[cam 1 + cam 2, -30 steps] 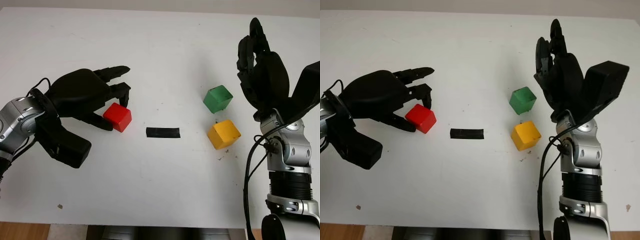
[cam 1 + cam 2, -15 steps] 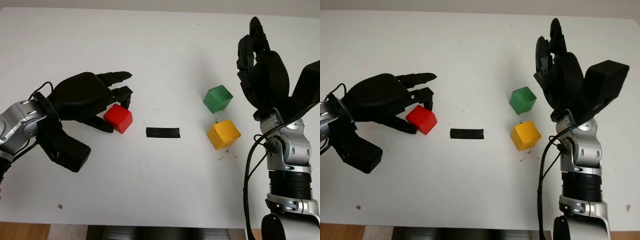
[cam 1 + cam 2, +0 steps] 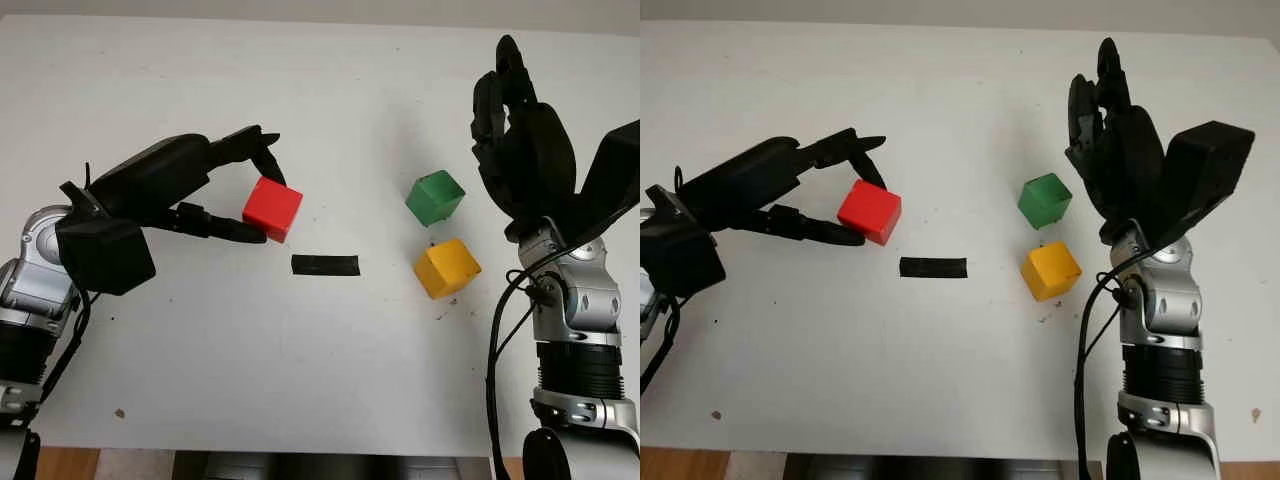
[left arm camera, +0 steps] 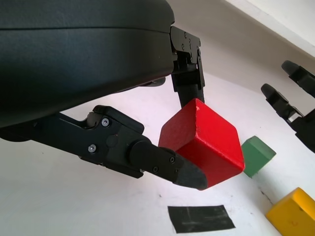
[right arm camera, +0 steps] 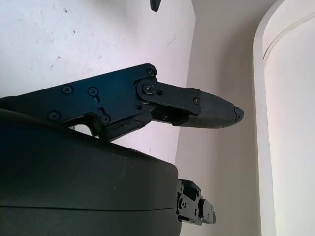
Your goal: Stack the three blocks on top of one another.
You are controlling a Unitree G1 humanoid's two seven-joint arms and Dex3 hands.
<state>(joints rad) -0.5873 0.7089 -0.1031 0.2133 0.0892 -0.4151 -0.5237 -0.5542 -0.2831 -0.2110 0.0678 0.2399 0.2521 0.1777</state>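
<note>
My left hand (image 3: 258,195) is shut on the red block (image 3: 272,209), holding it lifted above the table left of centre; in the left wrist view the red block (image 4: 204,142) sits pinched between the black fingers (image 4: 162,164). The green block (image 3: 435,197) lies on the table at the right, and the yellow block (image 3: 447,268) lies just in front of it, apart from it. My right hand (image 3: 520,140) stands raised and open to the right of the green block, touching nothing.
A strip of black tape (image 3: 325,265) is stuck to the white table (image 3: 300,370) at the centre, just below and to the right of the held red block. The table's front edge runs along the bottom of the eye views.
My left hand closed on the red block, lifted it off the table and carried it to the right toward the centre. The right hand, green block and yellow block have not moved.
</note>
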